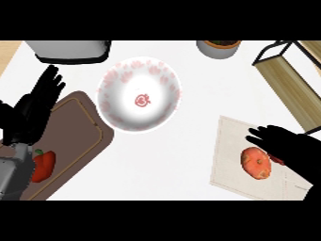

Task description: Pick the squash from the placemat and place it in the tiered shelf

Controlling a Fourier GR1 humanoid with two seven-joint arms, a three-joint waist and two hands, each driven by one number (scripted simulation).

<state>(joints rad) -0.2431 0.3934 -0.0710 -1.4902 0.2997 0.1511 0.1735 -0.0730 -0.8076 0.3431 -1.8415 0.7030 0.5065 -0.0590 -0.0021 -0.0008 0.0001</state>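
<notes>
Where the white counter (190,155) is showing bare, its surface is reading smooth and matte, with pale wood bordering it at the upper left corner.

Placemat (236,162): a flat, beige, cloth-like rectangle, lying at the right of the counter with its edges slightly skewed.

Squash (256,162): a rounded, lumpy, orange-red body with a mottled skin, sitting on the placemat near its middle.

Right hand (295,148): black, coming in from the lower right, its fingers lying fairly straight and spread over the placemat. The fingertips are reaching past the top of the squash, and the palm is sitting just beside and to the right of it, not yet touching it; the fingers are not curling round it.

Left hand (31,110): black, on a grey forearm, resting open with fingers up at the left edge, over the cutting board.

Cutting board (79,134): a dark brown rounded rectangle with a thin groove running inside its rim, lying at an angle.

Red pepper (43,164): glossy and blocky, sitting on the board, partly hidden by the forearm.

Bowl (139,94): round, white, with pink blotches ringing the rim and a small red motif at the centre.

Tiered shelf (295,89): light wooden planks in a thin black metal frame, standing at the upper right, well apart from the squash.

Appliance (69,51): pale, rounded, at the top left edge.

Pot (218,48): small, white, round, with a dark filling.
</notes>
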